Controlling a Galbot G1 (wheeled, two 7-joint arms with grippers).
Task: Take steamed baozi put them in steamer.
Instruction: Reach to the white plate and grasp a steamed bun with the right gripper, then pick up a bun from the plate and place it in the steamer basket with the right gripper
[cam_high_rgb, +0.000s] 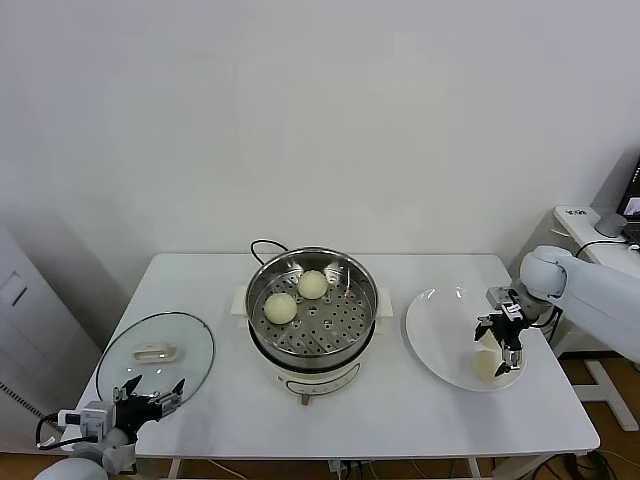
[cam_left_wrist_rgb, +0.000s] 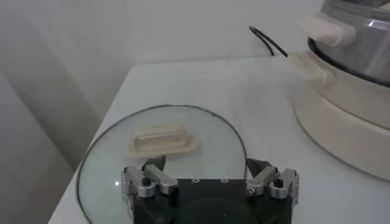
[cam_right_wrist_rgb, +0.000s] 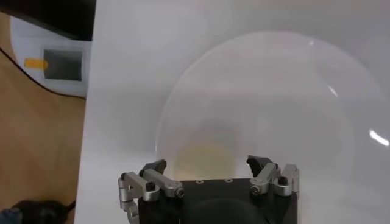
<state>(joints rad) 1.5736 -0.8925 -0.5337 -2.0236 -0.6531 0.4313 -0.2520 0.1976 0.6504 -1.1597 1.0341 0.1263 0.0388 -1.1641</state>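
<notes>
Right claw (cam_high_rgb: 500, 340) spread over plate (cam_high_rgb: 432, 325) baozi (cam_high_rgb: 484, 367), seemingly not touching; left claw (cam_high_rgb: 148, 392) released.

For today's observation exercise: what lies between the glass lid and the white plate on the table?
In the head view, the steamer stands between the glass lid and the white plate, with two baozi on its perforated tray.

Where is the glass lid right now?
In the head view the glass lid lies flat on the table's left side, left of the steamer, just beyond the open left end effector.
</notes>
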